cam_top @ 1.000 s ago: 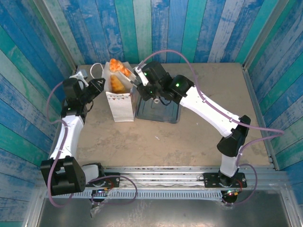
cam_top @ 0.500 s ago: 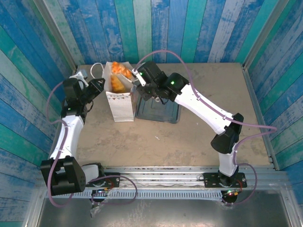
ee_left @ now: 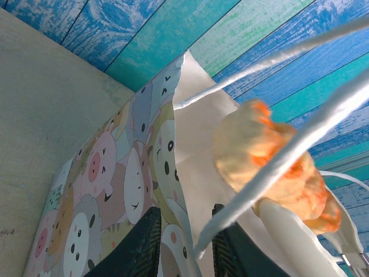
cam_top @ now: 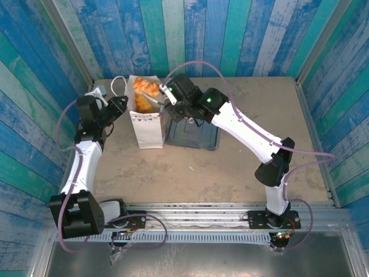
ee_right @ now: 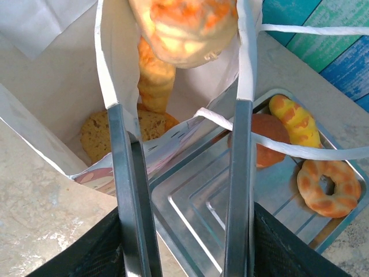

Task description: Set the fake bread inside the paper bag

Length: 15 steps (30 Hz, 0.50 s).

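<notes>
The white paper bag (cam_top: 147, 130) stands upright left of the tray, its printed outer wall (ee_left: 132, 173) close in the left wrist view. My left gripper (cam_top: 124, 104) (ee_left: 184, 222) is shut on the bag's rim, the wall pinched between its fingers. My right gripper (cam_top: 154, 99) (ee_right: 181, 34) reaches over the bag's mouth, jaws apart, with an orange-glazed bread (ee_right: 184, 26) (ee_left: 265, 156) (cam_top: 147, 88) loose between its white fingertips. Inside the bag lie a croissant (ee_right: 155, 81) and a brown square slice (ee_right: 106, 133).
A grey metal tray (cam_top: 193, 135) (ee_right: 196, 208) sits right of the bag, holding a round bun (ee_right: 265, 138), a twisted roll (ee_right: 294, 121) and a ring doughnut (ee_right: 328, 187). A white cord handle (ee_right: 300, 151) hangs across the tray. Blue plank walls enclose the table.
My right gripper has lowered the bread a little over the bag's mouth, and its jaws have widened. The left arm and the bag have held still.
</notes>
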Available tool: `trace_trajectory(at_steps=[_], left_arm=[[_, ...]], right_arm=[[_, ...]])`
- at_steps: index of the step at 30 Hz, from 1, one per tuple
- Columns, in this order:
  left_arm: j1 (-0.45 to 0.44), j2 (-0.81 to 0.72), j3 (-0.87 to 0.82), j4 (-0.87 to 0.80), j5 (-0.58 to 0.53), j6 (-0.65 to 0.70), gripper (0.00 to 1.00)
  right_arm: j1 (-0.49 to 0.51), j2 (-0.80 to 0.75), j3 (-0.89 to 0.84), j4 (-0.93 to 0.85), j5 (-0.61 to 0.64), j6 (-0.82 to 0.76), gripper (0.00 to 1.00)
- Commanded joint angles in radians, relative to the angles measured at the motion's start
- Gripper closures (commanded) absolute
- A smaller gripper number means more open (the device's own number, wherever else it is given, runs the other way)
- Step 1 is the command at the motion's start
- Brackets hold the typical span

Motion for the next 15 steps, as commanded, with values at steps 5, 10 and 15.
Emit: trace_trajectory(at_steps=[5,10,15], left_arm=[[-0.004,-0.005,-0.01,-0.004,0.016,0.014,0.72],[-0.004,-0.006,-0.01,-0.002,0.019,0.013,0.72],[-0.004,-0.009,-0.012,0.003,0.031,0.007,0.72]], right_arm=[[0.0,-0.009,0.037,0.0,-0.004,0.005,0.45],[0.0,-0.015,0.047,0.002,-0.02,0.011,0.45],[0.0,-0.03,0.048,0.017,-0.037,0.019,0.46]])
